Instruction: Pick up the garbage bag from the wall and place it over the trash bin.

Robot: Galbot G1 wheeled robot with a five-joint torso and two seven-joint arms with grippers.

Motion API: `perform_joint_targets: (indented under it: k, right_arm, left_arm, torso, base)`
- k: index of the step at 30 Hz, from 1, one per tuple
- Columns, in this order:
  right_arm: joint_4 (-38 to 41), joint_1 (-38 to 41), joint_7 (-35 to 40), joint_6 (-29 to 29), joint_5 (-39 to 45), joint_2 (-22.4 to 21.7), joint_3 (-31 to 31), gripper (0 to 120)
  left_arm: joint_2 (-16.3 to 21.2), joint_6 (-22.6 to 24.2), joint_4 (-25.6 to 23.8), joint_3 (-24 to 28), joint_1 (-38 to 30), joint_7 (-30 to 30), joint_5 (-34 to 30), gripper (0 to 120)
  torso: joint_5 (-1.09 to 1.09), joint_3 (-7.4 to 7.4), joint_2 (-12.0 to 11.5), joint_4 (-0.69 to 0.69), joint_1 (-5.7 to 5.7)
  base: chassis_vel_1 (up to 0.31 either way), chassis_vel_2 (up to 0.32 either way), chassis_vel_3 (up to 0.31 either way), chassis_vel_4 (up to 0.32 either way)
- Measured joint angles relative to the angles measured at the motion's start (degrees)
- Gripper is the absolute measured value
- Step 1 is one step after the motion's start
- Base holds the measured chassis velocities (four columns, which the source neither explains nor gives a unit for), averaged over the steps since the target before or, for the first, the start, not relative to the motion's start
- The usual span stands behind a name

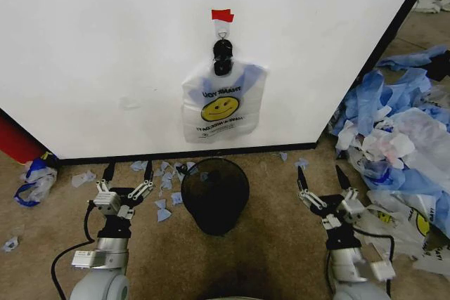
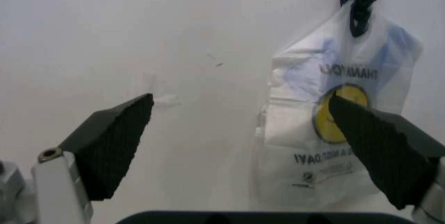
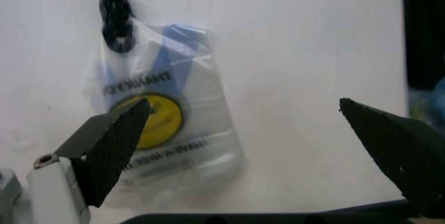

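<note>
The bag (image 1: 222, 107) hangs from a black clip (image 1: 223, 57) on the wall (image 1: 105, 47), directly at 12 o'clock above the bin (image 1: 214, 194). The left gripper (image 1: 127, 175) at 9 o'clock of the bin and the right gripper (image 1: 322, 182) at 3 o'clock both gape empty, raised well above the floor. Pickup looks not yet begun; next, a gripper must reach to the bag and unhook it.

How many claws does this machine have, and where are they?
2. The left claw is open, high over the floor left of the bin. The right claw is open too, right of the bin. Both face the wall.
</note>
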Motion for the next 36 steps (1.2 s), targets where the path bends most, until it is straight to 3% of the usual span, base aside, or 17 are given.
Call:
perform_joint_targets:
  k: [7,12,23,28,36]
  right_arm:
    - [-1.47,8.62,-1.86,-3.71,15.29,-2.22,-6.91,100]
    - [-2.65,12.91,-3.45,-4.41,20.98,-2.37,-9.03,100]
    - [-8.21,24.92,-7.43,-3.58,28.16,-0.76,-13.07,100]
    - [-14.29,32.58,-10.81,-2.87,33.28,0.89,-15.68,100]
    - [-20.11,37.96,-12.87,-2.83,36.99,3.87,-17.84,100]
  left_arm:
    - [-1.55,0.77,0.51,0.1,-0.22,0.05,1.65,99]
    - [-2.12,0.85,0.77,0.07,0.09,0.09,2.29,99]
    - [-2.93,0.85,2.19,0.4,-0.47,0.24,3.36,99]
    - [-3.79,0.85,2.72,0.39,-0.47,0.46,4.0,99]
    - [-5.01,0.73,3.3,0.58,-0.48,0.72,4.88,99]
  torso:
    - [0.0,0.0,-0.02,0.01,0.0]
    - [0.0,0.0,-0.02,0.01,0.0]
    - [0.0,0.01,-0.02,0.01,0.0]
    - [0.0,0.01,-0.01,0.01,0.0]
    - [0.0,0.0,-0.01,0.0,0.0]
  base:
    - [0.0,0.0,0.0,0.0]
    - [0.0,0.0,0.0,0.0]
    - [0.0,0.0,0.0,0.0]
    - [0.0,0.0,0.0,0.0]
    - [0.0,0.0,0.0,0.0]
